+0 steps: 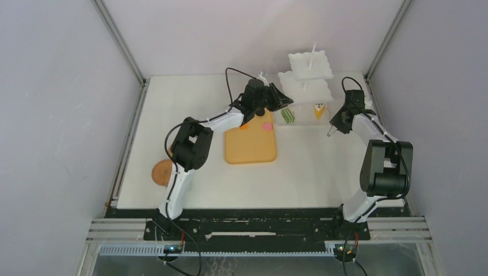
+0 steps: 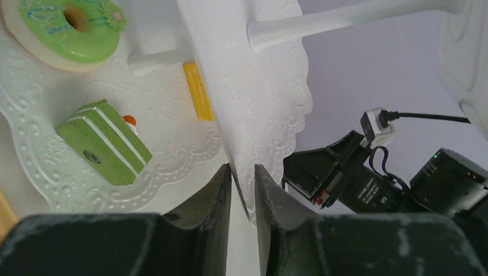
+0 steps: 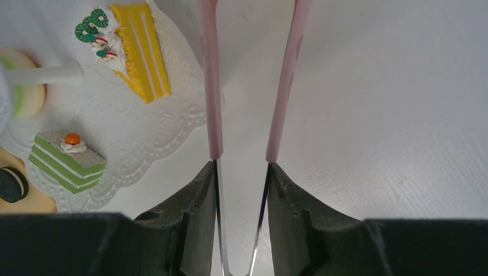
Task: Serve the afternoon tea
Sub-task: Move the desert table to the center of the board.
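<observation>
Left jaws: left gripper (image 2: 243, 168) nearly together, pinching the scalloped rim of an upper plate on the tiered stand (image 2: 262, 86).
Right jaws: right gripper (image 3: 241, 165) half spread, clamped on the metal arms of the pink tongs (image 3: 210, 86). The tips point straight ahead, apart, with nothing between them.
Yellow wedge (image 3: 141, 49): on the bottom plate, ahead-left of the right jaws, just beside the left tong arm.
Green slice (image 2: 106, 141): bottom plate, ahead-left of both jaws, near the rim.
Green donut (image 2: 72, 29): same plate, farther ahead-left of the left jaws.
Black round (image 3: 11, 184): far left of the right jaws, on the tan board (image 1: 250, 145), off the stand.
Pink round (image 1: 267, 126): on the board, just behind the left jaws.
Cork coaster (image 1: 162, 171): well behind the left jaws, by the left arm.
Mugs: not in view.
Handling: the pastries look like light, rigid, smooth toys, likely slippery. Best to tong them across the flat side faces, low down.
Stand: thin moulded plastic, probably light and tippy, and the rim may flex.
Text: none readable. Print on the right wrist module (image 2: 368, 192) is too small.
</observation>
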Available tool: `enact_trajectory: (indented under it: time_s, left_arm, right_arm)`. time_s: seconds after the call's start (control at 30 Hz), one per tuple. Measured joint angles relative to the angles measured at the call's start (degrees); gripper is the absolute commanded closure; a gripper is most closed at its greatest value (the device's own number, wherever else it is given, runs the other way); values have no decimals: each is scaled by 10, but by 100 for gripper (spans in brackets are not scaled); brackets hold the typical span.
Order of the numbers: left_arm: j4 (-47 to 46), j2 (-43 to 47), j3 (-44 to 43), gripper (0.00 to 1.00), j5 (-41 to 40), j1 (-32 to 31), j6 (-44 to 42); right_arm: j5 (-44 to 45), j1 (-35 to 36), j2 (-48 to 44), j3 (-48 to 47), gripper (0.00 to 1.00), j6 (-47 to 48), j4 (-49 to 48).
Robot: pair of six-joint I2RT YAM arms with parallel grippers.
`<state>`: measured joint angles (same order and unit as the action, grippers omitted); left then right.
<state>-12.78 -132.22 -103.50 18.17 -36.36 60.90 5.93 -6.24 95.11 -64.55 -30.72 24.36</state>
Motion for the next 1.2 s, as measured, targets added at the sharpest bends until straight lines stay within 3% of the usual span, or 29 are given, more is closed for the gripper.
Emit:
enact_trajectory:
  time_s: [0.33,0.6,1.2]
  left_arm:
    - [2,0,7,87,81,16,-16]
    - [-43,10,74,99,167,52,-20]
    - [-57,18,81,99,307,81,-19]
  right_arm:
    - [15,-5,0,0,78,9,10]
    - [30,-5,-15,0,78,14,27]
    - [36,16,-75,32,77,69,62]
